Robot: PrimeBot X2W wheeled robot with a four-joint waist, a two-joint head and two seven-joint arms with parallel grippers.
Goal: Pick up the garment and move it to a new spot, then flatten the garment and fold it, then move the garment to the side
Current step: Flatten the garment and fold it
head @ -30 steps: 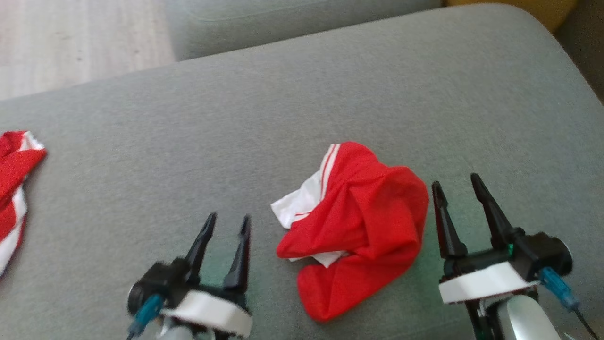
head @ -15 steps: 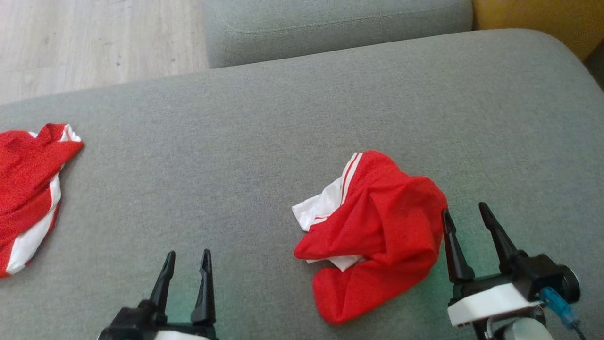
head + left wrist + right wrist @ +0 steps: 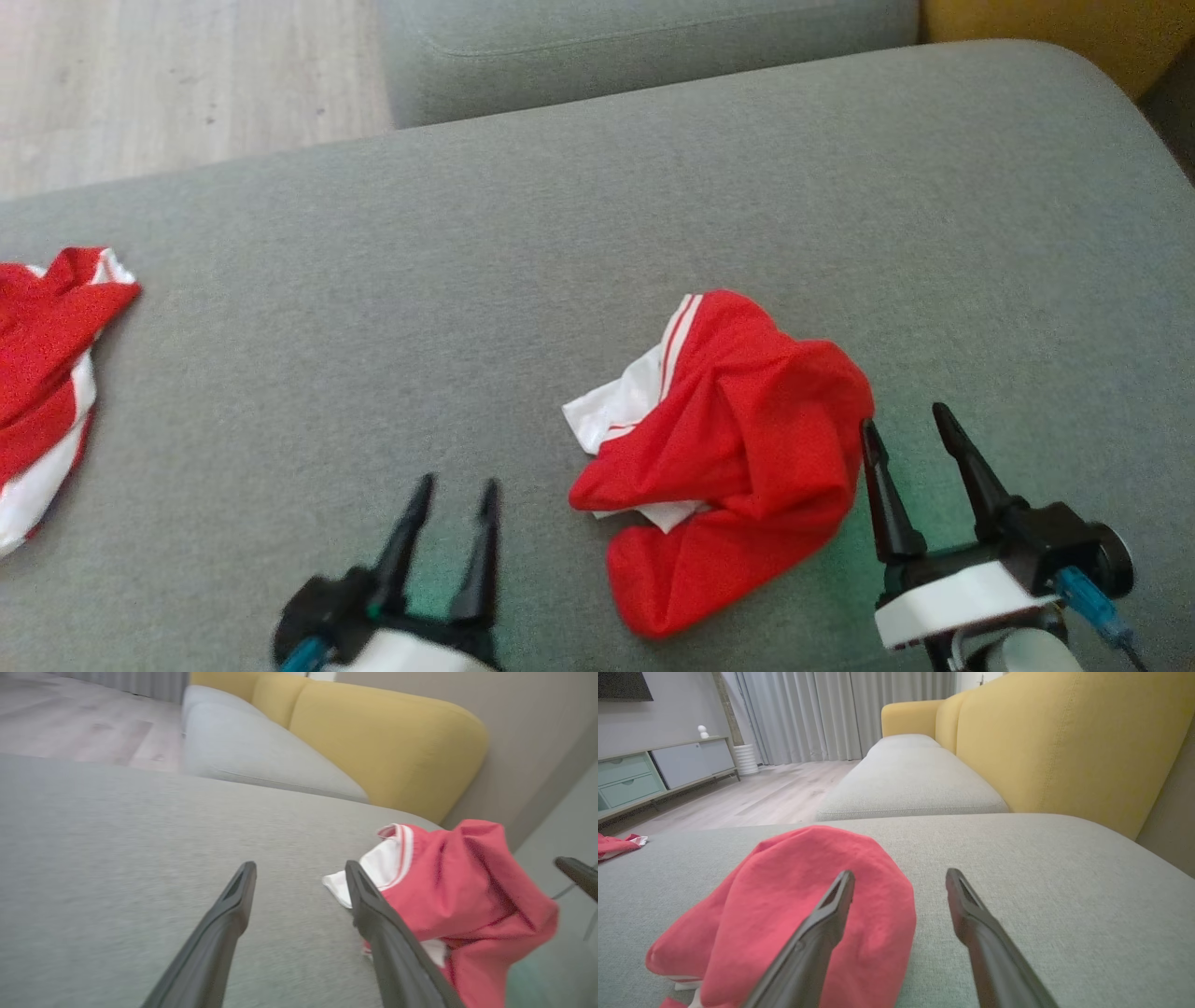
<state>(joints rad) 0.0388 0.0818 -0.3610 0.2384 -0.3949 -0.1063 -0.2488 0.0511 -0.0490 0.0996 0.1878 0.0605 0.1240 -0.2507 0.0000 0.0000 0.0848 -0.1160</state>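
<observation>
Garment [image 3: 728,448] lies crumpled on the grey cushion [image 3: 560,233], unlifted, between both grippers. Left gripper [image 3: 457,482] has come forward again since half a second ago, fingers apart, empty, short of the cloth. Right gripper [image 3: 904,417] stays just beside the garment's right edge, jaws spread, holding nothing. Pickup approach, I'd judge; no grasp yet.

garment [image 3: 728,448] on cushion [image 3: 467,280], centre-right | left tool [image 3: 458,482] left of it, apart | right tool [image 3: 904,417] just beside its right | second garment [image 3: 47,373] far left
</observation>
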